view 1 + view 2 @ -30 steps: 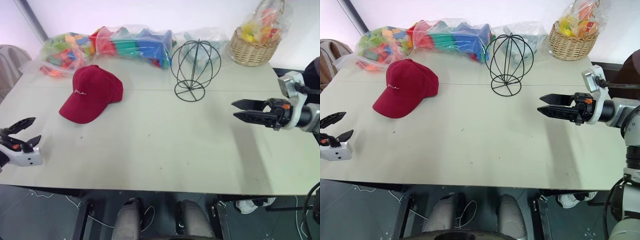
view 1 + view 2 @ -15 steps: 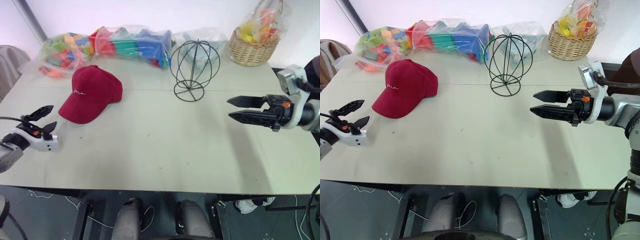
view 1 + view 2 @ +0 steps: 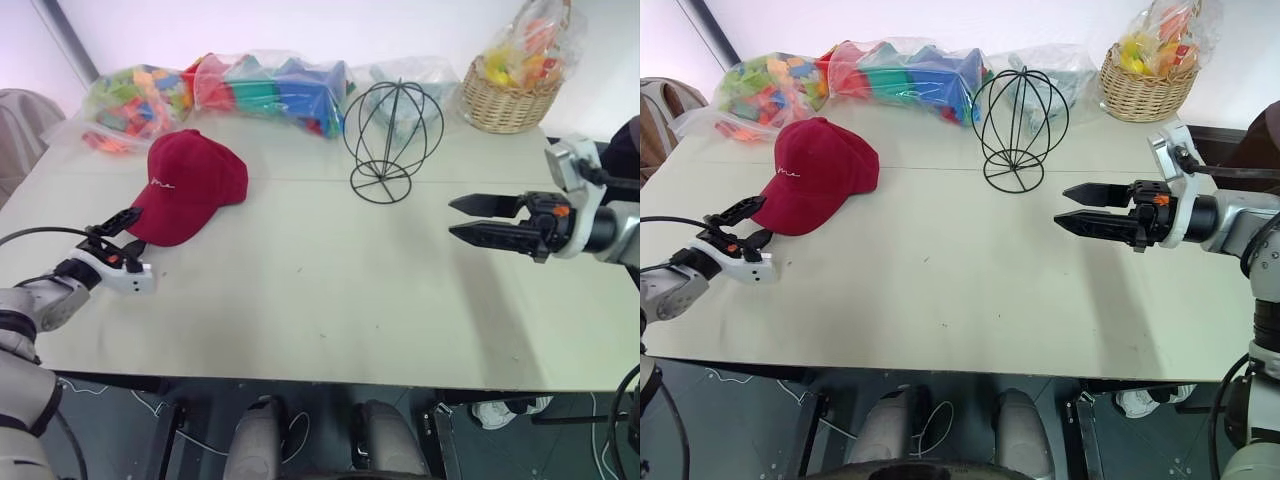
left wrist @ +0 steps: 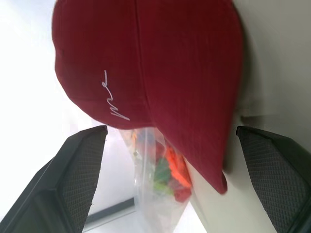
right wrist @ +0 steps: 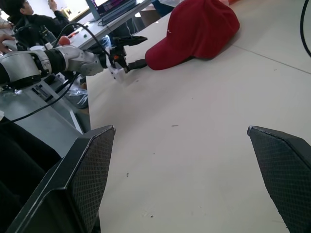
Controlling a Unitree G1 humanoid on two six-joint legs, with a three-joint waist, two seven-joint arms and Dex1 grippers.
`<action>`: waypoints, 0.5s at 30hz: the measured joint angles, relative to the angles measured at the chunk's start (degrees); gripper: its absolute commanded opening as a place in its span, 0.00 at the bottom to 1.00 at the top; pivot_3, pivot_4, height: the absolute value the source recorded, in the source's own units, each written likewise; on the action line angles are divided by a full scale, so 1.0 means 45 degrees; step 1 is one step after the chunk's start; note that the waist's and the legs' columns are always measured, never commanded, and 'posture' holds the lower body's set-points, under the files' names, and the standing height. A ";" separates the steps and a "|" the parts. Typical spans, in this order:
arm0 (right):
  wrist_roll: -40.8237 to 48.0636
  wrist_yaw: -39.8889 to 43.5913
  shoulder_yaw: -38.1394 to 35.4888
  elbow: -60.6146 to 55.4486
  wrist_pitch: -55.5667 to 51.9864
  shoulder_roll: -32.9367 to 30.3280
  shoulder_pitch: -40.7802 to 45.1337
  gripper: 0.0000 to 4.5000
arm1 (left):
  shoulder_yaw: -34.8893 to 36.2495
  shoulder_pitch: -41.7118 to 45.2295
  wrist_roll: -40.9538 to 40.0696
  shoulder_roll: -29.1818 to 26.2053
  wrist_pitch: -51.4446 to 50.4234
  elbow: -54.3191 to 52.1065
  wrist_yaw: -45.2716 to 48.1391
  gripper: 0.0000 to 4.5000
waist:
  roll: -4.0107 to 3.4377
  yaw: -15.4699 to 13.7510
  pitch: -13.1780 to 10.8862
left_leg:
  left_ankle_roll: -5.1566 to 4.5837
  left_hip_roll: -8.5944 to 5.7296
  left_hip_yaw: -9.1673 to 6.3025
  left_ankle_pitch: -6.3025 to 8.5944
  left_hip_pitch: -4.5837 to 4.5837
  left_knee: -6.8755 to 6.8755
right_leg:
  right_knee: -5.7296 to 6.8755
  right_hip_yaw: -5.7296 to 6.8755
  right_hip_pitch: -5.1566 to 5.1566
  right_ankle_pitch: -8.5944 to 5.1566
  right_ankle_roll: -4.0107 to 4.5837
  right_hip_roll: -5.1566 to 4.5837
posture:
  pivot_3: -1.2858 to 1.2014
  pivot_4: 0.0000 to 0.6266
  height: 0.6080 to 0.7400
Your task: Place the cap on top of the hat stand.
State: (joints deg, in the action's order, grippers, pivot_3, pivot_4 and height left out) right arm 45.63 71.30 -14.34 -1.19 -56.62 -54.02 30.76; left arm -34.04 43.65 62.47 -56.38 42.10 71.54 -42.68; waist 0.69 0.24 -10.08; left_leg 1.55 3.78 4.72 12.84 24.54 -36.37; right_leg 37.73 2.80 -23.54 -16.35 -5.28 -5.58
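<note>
The dark red cap (image 3: 190, 185) lies on the table's left half with its brim toward my left arm. My left gripper (image 3: 125, 232) is open, level with the tabletop, its fingertips right at the brim's edge. In the left wrist view the cap (image 4: 155, 82) sits between the spread fingers (image 4: 80, 170); I cannot tell whether they touch it. The black wire hat stand (image 3: 392, 140) stands upright at the back centre with nothing on it. To the right of the stand my right gripper (image 3: 453, 218) hovers open and empty above the table, pointing left.
Clear bags of colourful toy blocks (image 3: 270, 85) line the table's back edge behind the cap and stand. A wicker basket (image 3: 510, 95) with wrapped items sits at the back right corner. A chair (image 3: 20, 120) stands off the left side. The table (image 3: 330, 300) is bare in front.
My left gripper has travelled forward and to the right from the table's left edge up to the cap's brim, staying open. The right gripper has barely shifted.
</note>
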 measured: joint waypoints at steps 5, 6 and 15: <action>0.0052 -0.0124 0.0009 -0.0013 0.0037 0.0001 0.0000 1.00 | -0.0594 0.0393 0.0208 0.0221 0.0034 -0.0090 -0.0344 0.99 | 0.0001 -0.0112 0.0000 | 0.0000 -0.0001 0.0000 0.0000 0.0000 -0.0008 | 0.0004 -0.0001 0.0000 0.0000 0.0000 0.0000 | 0.52 0.24 1.00; 0.0058 -0.0161 0.0009 -0.0034 0.0037 0.0002 0.0000 1.00 | -0.0731 0.0456 0.0244 0.0233 0.0027 -0.0084 -0.0412 0.99 | 0.0000 -0.0117 0.0000 | 0.0000 -0.0001 0.0000 0.0000 0.0000 -0.0011 | 0.0005 -0.0002 0.0000 0.0000 0.0000 0.0000 | 0.52 0.24 1.00; 0.0170 -0.0462 -0.0005 -0.0320 0.0038 0.0001 -0.0058 1.00 | -0.1264 0.0814 0.0277 0.0672 0.0181 0.0117 -0.0399 0.21 | 0.0003 -0.0198 -0.0001 | -0.0001 0.0000 -0.0001 0.0000 0.0014 -0.0034 | 0.0012 -0.0002 -0.0002 -0.0001 0.0000 0.0000 | 0.52 0.24 1.00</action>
State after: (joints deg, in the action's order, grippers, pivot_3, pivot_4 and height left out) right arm 46.39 69.22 -14.36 -2.63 -56.45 -54.02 30.50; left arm -39.73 47.31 63.72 -53.36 42.91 72.07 -44.48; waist 0.70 -0.66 -10.09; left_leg 1.55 3.77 4.72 12.84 24.60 -36.52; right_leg 37.78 2.79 -23.55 -16.36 -5.29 -5.58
